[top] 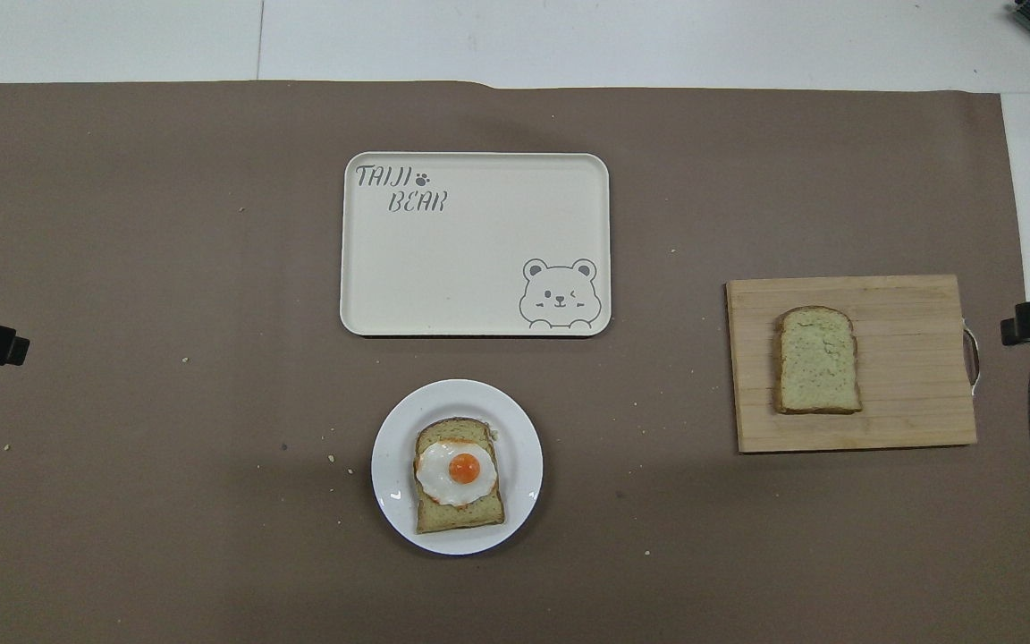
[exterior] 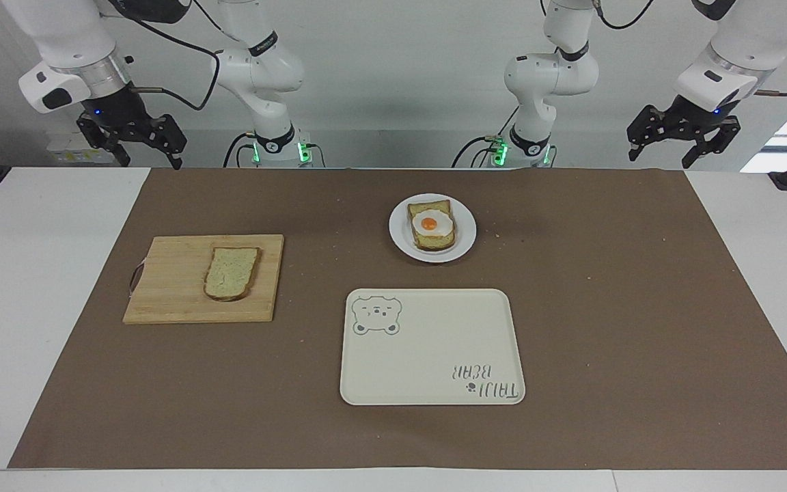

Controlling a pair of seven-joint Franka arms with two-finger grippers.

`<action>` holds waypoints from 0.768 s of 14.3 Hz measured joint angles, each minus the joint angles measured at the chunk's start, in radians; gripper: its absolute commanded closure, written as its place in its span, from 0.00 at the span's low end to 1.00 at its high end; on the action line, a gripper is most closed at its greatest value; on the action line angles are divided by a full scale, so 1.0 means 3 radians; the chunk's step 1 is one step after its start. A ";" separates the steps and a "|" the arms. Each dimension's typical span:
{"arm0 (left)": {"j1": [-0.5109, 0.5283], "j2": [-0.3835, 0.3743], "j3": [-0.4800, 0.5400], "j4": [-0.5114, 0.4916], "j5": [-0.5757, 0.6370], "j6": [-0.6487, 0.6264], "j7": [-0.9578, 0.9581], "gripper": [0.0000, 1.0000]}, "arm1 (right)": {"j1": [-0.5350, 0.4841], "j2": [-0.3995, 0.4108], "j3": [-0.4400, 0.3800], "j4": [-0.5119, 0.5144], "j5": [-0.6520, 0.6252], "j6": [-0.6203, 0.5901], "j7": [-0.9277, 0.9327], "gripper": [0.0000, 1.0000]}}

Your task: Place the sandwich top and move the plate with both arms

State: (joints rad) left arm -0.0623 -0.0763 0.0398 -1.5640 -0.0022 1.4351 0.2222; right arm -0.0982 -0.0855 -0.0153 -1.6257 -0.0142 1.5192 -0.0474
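Note:
The sandwich top (exterior: 231, 272) is a plain bread slice lying flat on a wooden cutting board (exterior: 168, 294) toward the right arm's end of the table; it also shows in the overhead view (top: 818, 360). The small white plate (exterior: 399, 234) sits mid-table, nearer to the robots than the tray, and carries a toast slice with a fried egg (exterior: 432, 224); the plate (top: 390, 465) shows in the overhead view too. My right gripper (exterior: 138, 147) hangs open and empty, high over its end of the table. My left gripper (exterior: 682, 142) hangs open and empty, high over its own end.
A cream rectangular tray with a bear drawing (exterior: 432, 347) lies farther from the robots than the plate. A brown mat (exterior: 605, 307) covers the table, with a few crumbs near the plate. Only the grippers' tips show at the overhead view's side edges.

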 measured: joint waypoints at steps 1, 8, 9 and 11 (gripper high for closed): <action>0.0000 0.0000 0.0000 0.0000 0.0000 0.0000 0.0000 0.00 | 0.0000 0.0000 -0.0003 0.0000 0.0000 0.0000 -0.0001 0.00; 0.0000 0.0000 0.0000 -0.0001 0.0000 -0.0001 0.0000 0.00 | 0.0032 -0.0001 0.0021 0.0002 0.0000 -0.0001 -0.0024 0.00; 0.0000 0.0000 -0.0001 -0.0002 0.0000 -0.0001 0.0000 0.00 | 0.0028 -0.0001 0.0009 0.0002 0.0000 -0.0016 -0.0024 0.00; 0.0000 0.0000 -0.0001 -0.0002 0.0000 -0.0001 0.0000 0.00 | 0.0015 -0.0016 -0.0015 -0.0033 0.0000 -0.0025 -0.0024 0.00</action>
State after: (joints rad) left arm -0.0624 -0.0763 0.0395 -1.5646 -0.0022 1.4349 0.2222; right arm -0.0937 -0.0904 -0.0199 -1.6357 -0.0142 1.5117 -0.0546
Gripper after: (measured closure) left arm 0.000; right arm 0.000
